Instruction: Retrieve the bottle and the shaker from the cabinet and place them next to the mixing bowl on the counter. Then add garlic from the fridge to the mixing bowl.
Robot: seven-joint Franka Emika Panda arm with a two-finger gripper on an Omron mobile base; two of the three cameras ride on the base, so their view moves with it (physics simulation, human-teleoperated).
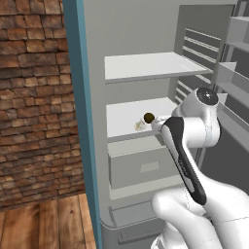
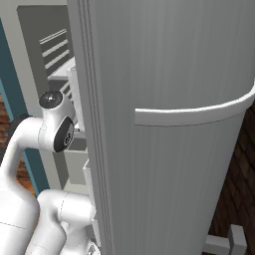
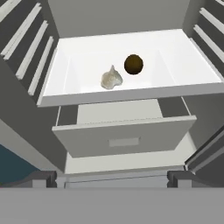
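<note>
The fridge [image 1: 92,146] stands open. On its lower white shelf [image 3: 183,61] the pale garlic bulb [image 3: 111,78] lies just beside a round dark brown fruit [image 3: 133,64], above a half-open drawer [image 3: 124,135]. The arm's fingers are spread wide, holding nothing, well short of the garlic.

A small round dark brown object [image 3: 133,64], smooth and ball-shaped, sits on a white shelf; what it is cannot be told. In the left base view the same brown ball [image 1: 149,117] appears near the shelf's front edge. A red-brown brick wall [image 1: 34,102] rises on the left of that view, its courses uneven in tone. Below it runs a wooden plank floor [image 1: 48,221] in a warm orange-brown. In the right base view a strip of darker brick wall [image 2: 241,174] shows at the far right edge, with a small grey block [image 2: 236,238] low beside it.
</note>
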